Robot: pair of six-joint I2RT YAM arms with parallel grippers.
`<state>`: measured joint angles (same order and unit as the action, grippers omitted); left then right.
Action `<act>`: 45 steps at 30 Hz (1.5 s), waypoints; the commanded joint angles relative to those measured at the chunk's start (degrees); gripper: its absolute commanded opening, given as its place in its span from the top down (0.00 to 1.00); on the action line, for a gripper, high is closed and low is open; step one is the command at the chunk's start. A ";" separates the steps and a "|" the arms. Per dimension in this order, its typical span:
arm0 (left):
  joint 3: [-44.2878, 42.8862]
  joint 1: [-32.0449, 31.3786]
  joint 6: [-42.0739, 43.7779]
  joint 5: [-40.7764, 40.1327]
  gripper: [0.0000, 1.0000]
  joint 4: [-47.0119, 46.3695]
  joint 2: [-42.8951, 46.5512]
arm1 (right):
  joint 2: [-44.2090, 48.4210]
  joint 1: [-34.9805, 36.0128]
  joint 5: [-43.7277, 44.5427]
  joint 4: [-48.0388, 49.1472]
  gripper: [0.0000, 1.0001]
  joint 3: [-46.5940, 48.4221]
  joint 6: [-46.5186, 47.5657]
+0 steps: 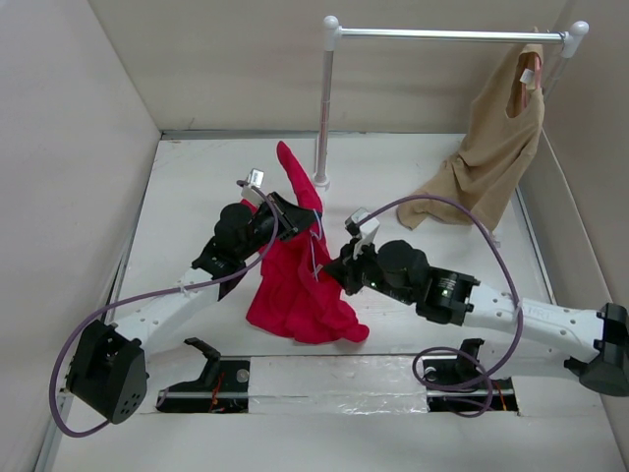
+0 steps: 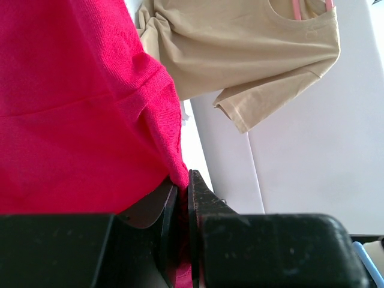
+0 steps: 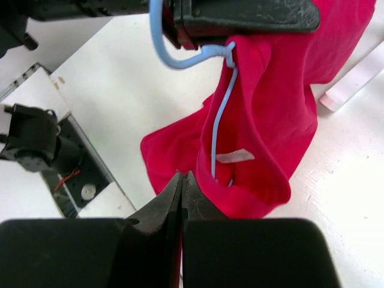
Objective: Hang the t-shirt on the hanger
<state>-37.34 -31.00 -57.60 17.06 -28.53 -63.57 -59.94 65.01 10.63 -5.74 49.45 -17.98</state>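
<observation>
While my left arm held things up over the middle of the white table [image 1: 197,187], my left gripper [image 2: 185,180] was pinched nearly closed on a fold of the red t-shirt [image 1: 295,290], cloth wedged in the thin slit between the jaws. Shirt hung from that grip, one flap sticking up above it, the rest slumped in a heap on the table between my two arms. Light-blue wire hanger [image 3: 221,114]: hook curled right at the left jaws, touching or just beside them; couldn't tell whether it was clamped along with the cloth. Its wire ran down from the twist into the neck opening, passing just beside the white neck label [image 3: 234,156]. My right gripper [image 3: 182,180] was fully closed, jaws pressed flat together, nothing visible between them; tips sat just beside the shirt's neck opening, contact unclear. Far right, well apart from all this, a tan t-shirt [image 1: 491,147] hung on the white rail [image 1: 447,35], its hem trailing onto the table.
</observation>
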 commanded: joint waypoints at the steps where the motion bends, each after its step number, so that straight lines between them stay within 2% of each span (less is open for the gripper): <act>1: -0.80 -0.02 -0.58 0.08 1.00 -4.34 1.70 | -3.77 0.55 4.30 5.12 1.00 1.35 -0.56; 2: -0.71 -0.02 -0.58 -0.18 1.00 -4.34 1.78 | -4.82 0.55 4.39 5.12 1.00 1.61 -1.00; 3: -0.45 -0.72 -0.75 -0.53 1.00 -4.42 1.96 | -6.40 0.55 4.22 7.56 0.89 1.96 -1.18; 6: -0.27 -1.25 -1.02 -1.06 1.00 -5.04 2.14 | -7.99 0.55 5.27 11.18 0.70 1.35 -1.27; 11: -0.27 -1.25 -1.11 -0.80 1.00 -4.95 2.31 | -10.01 -3.13 3.87 16.10 0.68 -0.58 -2.32; 14: -0.28 -1.25 -0.93 -0.89 1.00 -4.25 2.40 | -12.21 -3.75 2.91 18.47 0.68 -1.46 -2.85; 18: -0.27 -1.25 -0.85 -0.89 1.00 -4.52 2.40 | -14.32 -4.46 4.83 17.60 0.78 -0.93 -3.90; 26: -0.89 -1.25 -0.49 -1.15 1.00 -3.98 2.31 | -14.50 -4.46 6.86 20.94 0.78 -3.75 -3.91; 27: -0.63 -1.25 -0.75 -1.06 1.00 -4.59 2.40 | -14.67 -4.46 7.20 20.77 0.81 -3.66 -3.73; 29: -0.80 -1.25 -0.76 -0.98 1.00 -4.69 2.05 | -14.50 -4.46 8.69 20.33 1.00 -3.75 -3.82; 33: -1.59 -1.25 0.74 -2.29 1.00 -2.67 1.79 | -12.92 -4.46 9.67 20.24 1.00 -4.98 -3.38; 34: -2.12 -1.25 1.26 -2.55 0.90 -1.19 1.35 | -12.40 -4.46 10.02 19.37 1.00 -4.98 -3.38; 36: -4.84 -1.25 3.89 -3.08 0.77 1.10 0.73 | -10.64 -4.46 10.72 18.22 1.00 -5.50 -3.47; 37: -5.71 -0.73 4.77 -4.74 0.64 3.03 0.47 | -9.94 -4.46 10.72 18.22 1.00 -5.51 -2.95; 40: -7.48 -0.72 7.06 -7.12 0.44 4.10 0.47 | -7.39 -4.46 9.58 16.99 1.00 -6.91 -2.68; 43: -9.85 -0.72 9.44 -10.45 0.38 7.16 0.46 | -4.66 -4.46 8.97 17.51 1.00 -9.10 -3.29; 45: -9.68 -0.72 9.88 -12.74 0.37 6.92 1.17 | -3.26 -4.46 8.61 17.87 1.00 -10.42 -3.12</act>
<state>-44.69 -31.88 -51.05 8.82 -22.26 -63.61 -66.00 60.71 18.37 9.32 40.10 -21.26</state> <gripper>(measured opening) 0.625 0.055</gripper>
